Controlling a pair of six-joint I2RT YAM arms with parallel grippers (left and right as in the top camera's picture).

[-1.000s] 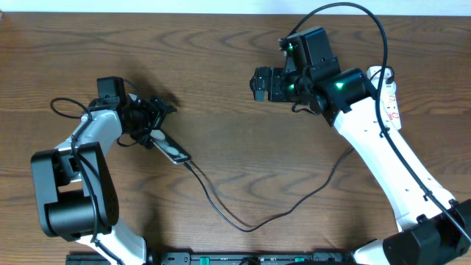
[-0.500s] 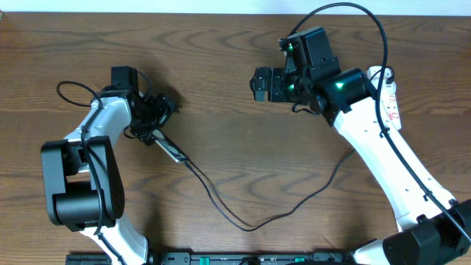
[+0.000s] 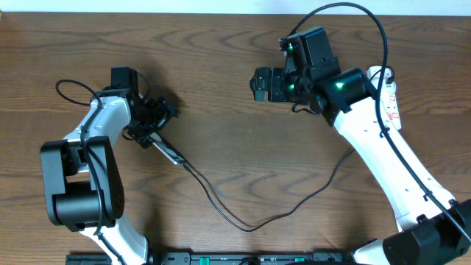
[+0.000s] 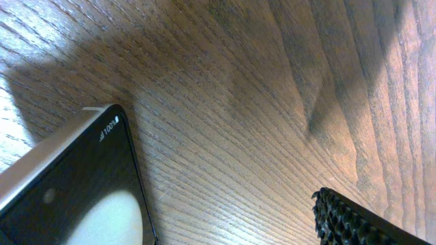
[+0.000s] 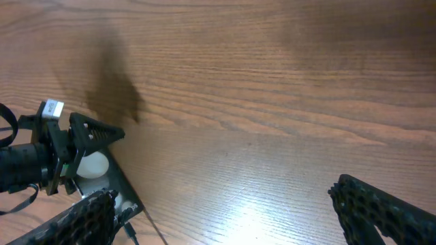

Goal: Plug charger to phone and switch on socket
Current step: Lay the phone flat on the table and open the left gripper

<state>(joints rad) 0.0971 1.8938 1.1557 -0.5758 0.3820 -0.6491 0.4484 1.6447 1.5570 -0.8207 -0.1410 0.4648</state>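
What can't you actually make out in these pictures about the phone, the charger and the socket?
Whether the charger tip sits in the phone: too small overhead, cut off by the frame edge in the left wrist view.
The socket switch: overhead, the right arm covers most of the strip.

- Left arm (image 3: 103,121): elbow swung in toward the wrist; upper link now further right than a second ago.
- Left gripper (image 3: 151,118): barely shifted.
- Phone (image 3: 168,150): formerly flat and face up, now narrower and tilted on edge.
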